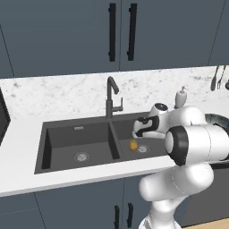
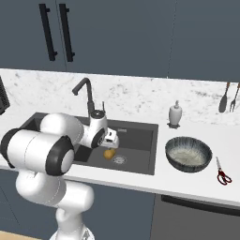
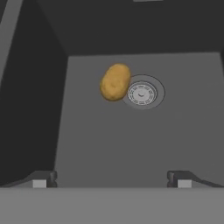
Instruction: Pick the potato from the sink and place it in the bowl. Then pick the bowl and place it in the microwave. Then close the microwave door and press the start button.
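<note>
The open, empty gripper (image 3: 111,177) hovers above the right basin of the sink (image 1: 58,145). The potato (image 3: 115,82) lies on the basin floor, touching the drain's (image 3: 142,93) edge. First pickup appears underway; next, descend and straddle the potato before closing.

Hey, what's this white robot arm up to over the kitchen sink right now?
The white robot arm has its two-finger gripper lowered into the right basin of the dark charcoal double sink, jaws open and holding nothing. It is aimed at the small golden-yellow potato, which lies on the basin floor beside the round steel drain. The wide dark blue-grey bowl sits on the white counter to the right of the sink, with nothing in it yet.
</note>
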You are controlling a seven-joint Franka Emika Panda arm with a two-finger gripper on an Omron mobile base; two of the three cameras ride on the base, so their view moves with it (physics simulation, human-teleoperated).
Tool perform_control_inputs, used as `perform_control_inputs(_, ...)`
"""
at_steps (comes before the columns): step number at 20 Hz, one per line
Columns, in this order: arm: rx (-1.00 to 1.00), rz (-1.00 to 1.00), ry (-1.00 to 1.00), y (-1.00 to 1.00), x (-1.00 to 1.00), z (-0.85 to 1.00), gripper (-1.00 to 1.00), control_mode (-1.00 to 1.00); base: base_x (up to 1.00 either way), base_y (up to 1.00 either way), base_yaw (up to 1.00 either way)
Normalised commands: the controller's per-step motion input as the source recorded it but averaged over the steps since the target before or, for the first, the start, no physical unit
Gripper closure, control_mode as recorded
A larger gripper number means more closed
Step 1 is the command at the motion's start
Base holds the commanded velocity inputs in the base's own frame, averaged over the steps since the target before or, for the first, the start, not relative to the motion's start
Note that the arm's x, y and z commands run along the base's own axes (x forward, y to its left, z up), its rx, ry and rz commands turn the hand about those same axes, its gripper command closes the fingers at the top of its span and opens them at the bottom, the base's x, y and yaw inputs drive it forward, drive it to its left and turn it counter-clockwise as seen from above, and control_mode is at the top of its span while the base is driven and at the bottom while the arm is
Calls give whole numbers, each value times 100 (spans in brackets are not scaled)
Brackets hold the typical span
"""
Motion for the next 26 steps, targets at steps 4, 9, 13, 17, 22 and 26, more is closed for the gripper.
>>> perform_control_inputs(4,2,1,0,0,0,-6,-100,-100,0,0,0)
perform_control_inputs(9,7,0,-1,2,22,-15,-100,-100,0,0,0)
perform_control_inputs(13,2,0,2,0,33,-25,-100,-100,0,0,0)
perform_control_inputs(17,0,0,2,0,32,-22,-100,-100,0,0,0)
perform_control_inputs(22,0,0,4,0,28,-25,-100,-100,0,0,0)
perform_control_inputs(26,0,0,7,0,41,-39,-100,-100,0,0,0)
